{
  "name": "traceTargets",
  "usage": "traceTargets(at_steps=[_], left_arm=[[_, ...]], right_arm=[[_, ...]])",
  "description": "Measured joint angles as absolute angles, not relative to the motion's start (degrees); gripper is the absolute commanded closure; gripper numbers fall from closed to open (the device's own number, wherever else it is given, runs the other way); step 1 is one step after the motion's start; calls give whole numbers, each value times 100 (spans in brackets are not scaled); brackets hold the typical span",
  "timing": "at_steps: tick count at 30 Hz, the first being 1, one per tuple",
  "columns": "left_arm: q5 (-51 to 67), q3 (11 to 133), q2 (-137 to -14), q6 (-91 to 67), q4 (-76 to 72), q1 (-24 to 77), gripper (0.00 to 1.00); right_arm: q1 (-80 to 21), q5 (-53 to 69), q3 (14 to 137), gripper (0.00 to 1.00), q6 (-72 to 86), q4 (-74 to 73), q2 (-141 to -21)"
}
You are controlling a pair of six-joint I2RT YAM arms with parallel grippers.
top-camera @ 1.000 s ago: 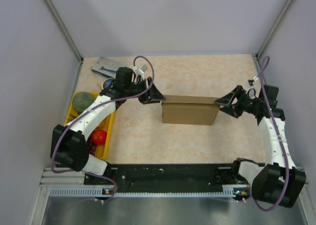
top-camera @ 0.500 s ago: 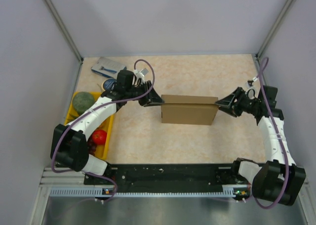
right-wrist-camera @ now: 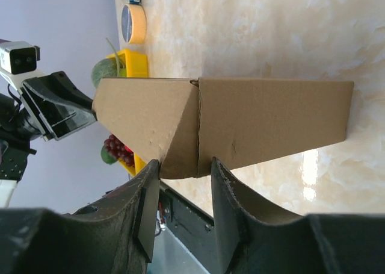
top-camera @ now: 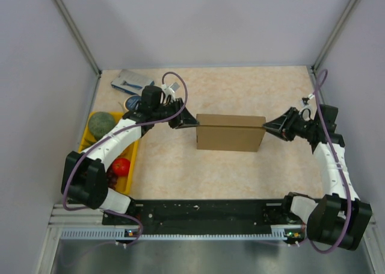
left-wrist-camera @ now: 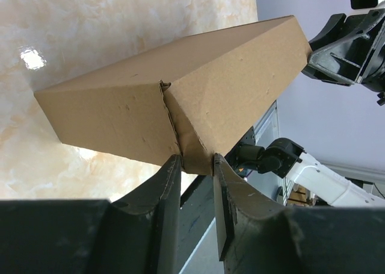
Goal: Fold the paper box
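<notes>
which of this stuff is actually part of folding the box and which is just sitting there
For the job: paper box; left fingers and right fingers, one pair at each end of it.
Lying about: yellow tray with a green round fruit, a red fruit and grapes; roll of tape; blue-grey packet.

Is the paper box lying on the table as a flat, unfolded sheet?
No, the paper box is a folded-up rectangular carton, between the left gripper and the right gripper.
</notes>
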State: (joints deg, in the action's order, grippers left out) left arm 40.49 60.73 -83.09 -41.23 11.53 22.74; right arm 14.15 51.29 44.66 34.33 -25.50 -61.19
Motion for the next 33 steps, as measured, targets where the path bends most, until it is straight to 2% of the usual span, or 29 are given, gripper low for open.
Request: traceTargets(at_steps=[4,8,11,13,14,16,17,18,22,26,27,29,31,32,33], left_arm=[[4047,6051,-8309,-4125,1103,2274,85],[4053,5922,-8241,-4132,961,2274,90],[4056,5826,-8178,-4134,875,2274,90],[4045,5819,-8162,-4130,867,2274,85],[4042,5819,-8160,-4125,869,2274,74],[4042,5822,-8160,-4112,880,2274,64],[4034,5833,-8158,-4093,904,2274,60],[4025,5848,-8158,-4075,928,2276,55],[3957,5975,-8158,-3975,1142,2298,46],[3940,5992,-8158,-3892,1210,2305,41],[3938,5992,-8158,-3885,1223,2305,41],[3933,5992,-8158,-3876,1225,2305,52],[3938,5990,-8158,-3879,1221,2305,60],[3940,5983,-8158,-3872,1203,2305,69],[3940,5959,-8158,-3881,1155,2305,73]], right_arm=[[1415,5089,4460,73,3433,-2517,-6121],[1417,5170,4311,87,3463,-2276,-6106],[1444,5271,4204,91,3481,-2099,-6097],[1444,5286,4198,91,3503,-2058,-6095],[1441,5284,4198,90,3511,-2053,-6095],[1441,5282,4200,82,3522,-2056,-6093],[1441,5277,4200,72,3531,-2058,-6093],[1441,5275,4200,69,3544,-2058,-6093],[1441,5269,4209,60,3623,-2075,-6097],[1441,5290,4213,46,3662,-2088,-6180],[1441,5290,4213,46,3664,-2088,-6204],[1441,5288,4213,48,3669,-2095,-6233],[1441,5288,4213,54,3667,-2093,-6261],[1441,5290,4213,60,3667,-2093,-6278],[1441,5304,4213,65,3660,-2086,-6298]])
